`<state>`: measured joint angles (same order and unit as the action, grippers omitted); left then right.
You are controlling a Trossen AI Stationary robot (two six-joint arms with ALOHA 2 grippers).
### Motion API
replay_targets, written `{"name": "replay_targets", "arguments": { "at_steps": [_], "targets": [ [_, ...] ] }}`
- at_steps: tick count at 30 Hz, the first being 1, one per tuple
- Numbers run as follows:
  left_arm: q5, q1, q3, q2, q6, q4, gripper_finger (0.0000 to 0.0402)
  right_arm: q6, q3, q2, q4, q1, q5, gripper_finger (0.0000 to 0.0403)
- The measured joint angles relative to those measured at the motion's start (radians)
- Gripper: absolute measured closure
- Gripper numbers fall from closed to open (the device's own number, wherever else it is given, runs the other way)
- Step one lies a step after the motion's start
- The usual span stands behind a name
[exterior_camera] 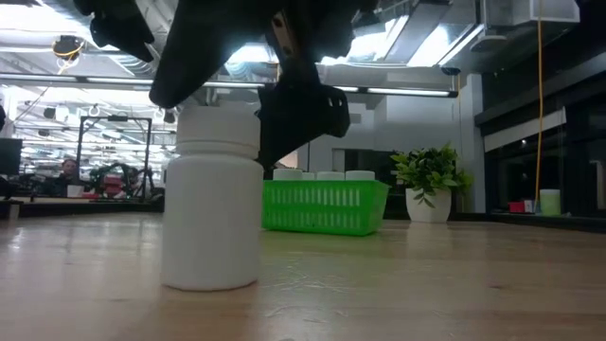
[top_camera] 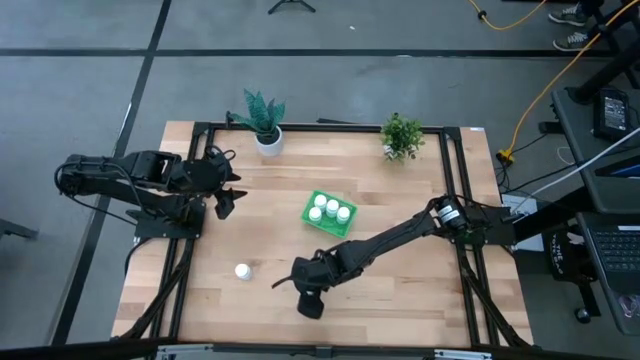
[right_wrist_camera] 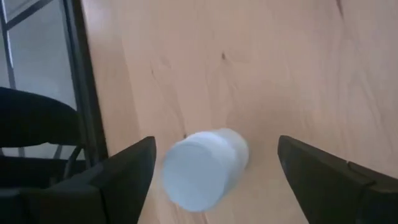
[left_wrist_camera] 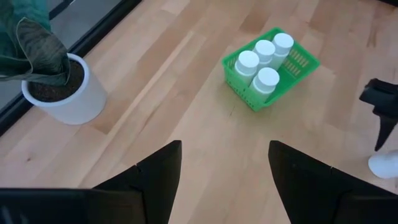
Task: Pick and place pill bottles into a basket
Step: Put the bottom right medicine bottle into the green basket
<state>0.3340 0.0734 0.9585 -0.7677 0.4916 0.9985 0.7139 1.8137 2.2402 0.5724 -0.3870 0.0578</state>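
The green basket (top_camera: 330,212) sits mid-table with several white pill bottles standing in it; it also shows in the left wrist view (left_wrist_camera: 271,64) and the low view (exterior_camera: 324,206). One bottle (top_camera: 242,271) stands alone at the near left. Another bottle (right_wrist_camera: 205,167) stands upright near the front edge, under my right gripper (top_camera: 308,298). That gripper is open and points down, one finger on each side of the bottle's cap (exterior_camera: 216,121), with gaps on both sides. My left gripper (left_wrist_camera: 224,180) is open and empty at the table's left (top_camera: 225,200).
Two potted plants stand along the far edge: one in a white pot (top_camera: 266,135), one at the far right (top_camera: 401,135). A black frame rail (right_wrist_camera: 81,81) runs along the table edge close to the bottle under my right gripper. Bare wood lies between basket and front edge.
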Motion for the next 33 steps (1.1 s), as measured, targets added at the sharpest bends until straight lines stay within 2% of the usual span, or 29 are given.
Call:
{"name": "replay_targets", "arguments": {
  "at_steps": [4, 8, 11, 15, 19, 26, 30, 33],
  "targets": [
    [0.008, 0.000, 0.000, 0.000, -0.008, 0.000, 0.0168, -0.022, 0.000, 0.000, -0.011, 0.009, 0.080, 0.0066],
    [0.015, 0.000, 0.000, 0.000, -0.024, 0.000, 0.0167, -0.069, 0.000, 0.000, -0.036, 0.024, 0.222, 0.0066],
    [0.015, 0.000, 0.000, 0.000, -0.034, 0.000, 0.0169, -0.148, 0.000, 0.000, -0.039, 0.031, 0.325, 0.0066],
    [0.022, 0.000, 0.000, 0.000, -0.034, 0.000, 0.0167, -0.262, 0.000, 0.000, -0.017, 0.047, 0.406, 0.0066],
    [0.031, 0.000, 0.000, 0.000, -0.034, 0.000, 0.0168, -0.300, 0.000, 0.000, -0.012, 0.088, 0.407, 0.0066],
    [0.031, 0.000, 0.000, 0.000, -0.008, 0.000, 0.0167, -0.245, 0.000, 0.000, -0.042, 0.118, 0.354, 0.0066],
    [0.031, 0.000, 0.000, 0.000, -0.007, 0.000, 0.0169, -0.166, 0.000, 0.000, -0.108, 0.115, 0.354, 0.0066],
    [0.032, 0.000, 0.000, 0.000, -0.007, 0.000, 0.0169, -0.094, 0.028, 0.000, -0.086, 0.107, 0.329, 0.0066]
  ]
}}
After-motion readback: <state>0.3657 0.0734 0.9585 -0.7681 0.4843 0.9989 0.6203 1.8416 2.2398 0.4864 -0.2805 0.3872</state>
